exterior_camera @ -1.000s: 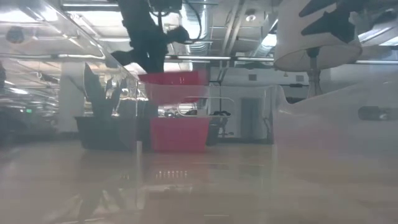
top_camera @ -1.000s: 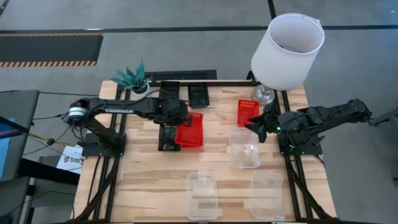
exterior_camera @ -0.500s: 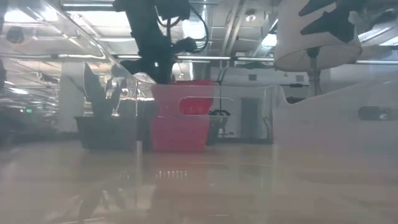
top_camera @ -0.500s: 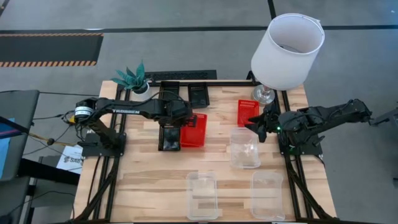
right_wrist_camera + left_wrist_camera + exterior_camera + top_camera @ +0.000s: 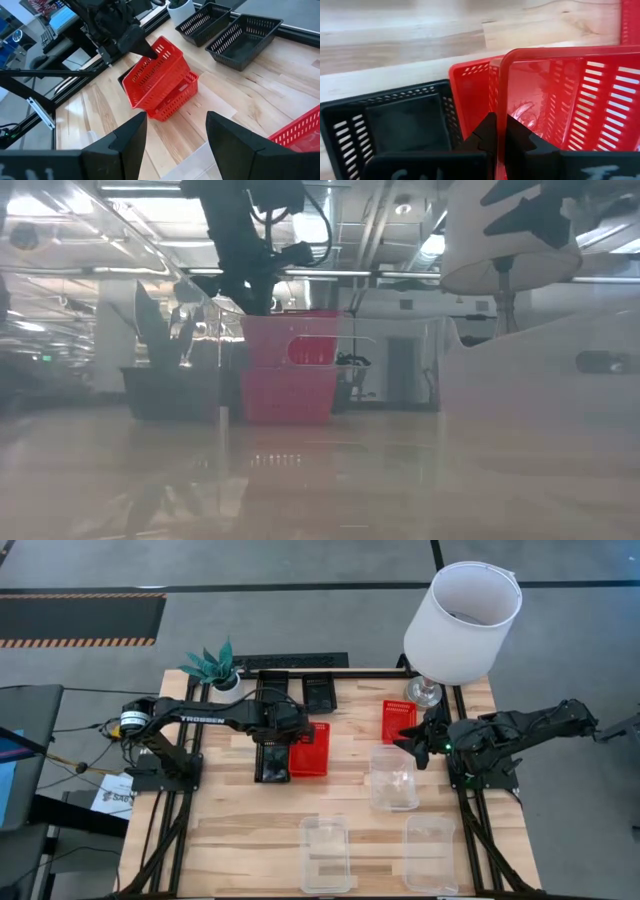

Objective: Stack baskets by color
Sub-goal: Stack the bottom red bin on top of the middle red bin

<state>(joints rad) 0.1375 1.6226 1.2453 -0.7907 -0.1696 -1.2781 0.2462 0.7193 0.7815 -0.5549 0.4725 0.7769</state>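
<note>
My left gripper (image 5: 283, 736) is shut on a red basket (image 5: 152, 75) that sits tilted over a second red basket (image 5: 176, 99) at mid-table. A black basket (image 5: 395, 125) lies just left of them. Two more black baskets (image 5: 207, 22) (image 5: 245, 37) stand at the far edge. A third red basket (image 5: 397, 720) lies near the lamp. Three clear baskets (image 5: 393, 777) (image 5: 325, 852) (image 5: 430, 852) sit toward the near side. My right gripper (image 5: 175, 140) hangs open above the table's right side, holding nothing. My left gripper pinches the upper rim (image 5: 500, 107) of the red basket's left-hand wall, one finger (image 5: 487, 132) outside and one finger (image 5: 522, 142) inside. The fingers come slanting down from the table's left. The basket is tilted, its held side up, its lower side on the second red basket.
A white lampshade (image 5: 462, 610) on its stand rises at the far right corner, and a small potted plant (image 5: 212, 665) stands at the far left. Bare wood (image 5: 230, 830) lies toward the near left.
My left gripper has gone down with the red basket. The basket was held up above the second red basket and askew; now it has squared up and sunk onto it, still tilted.
</note>
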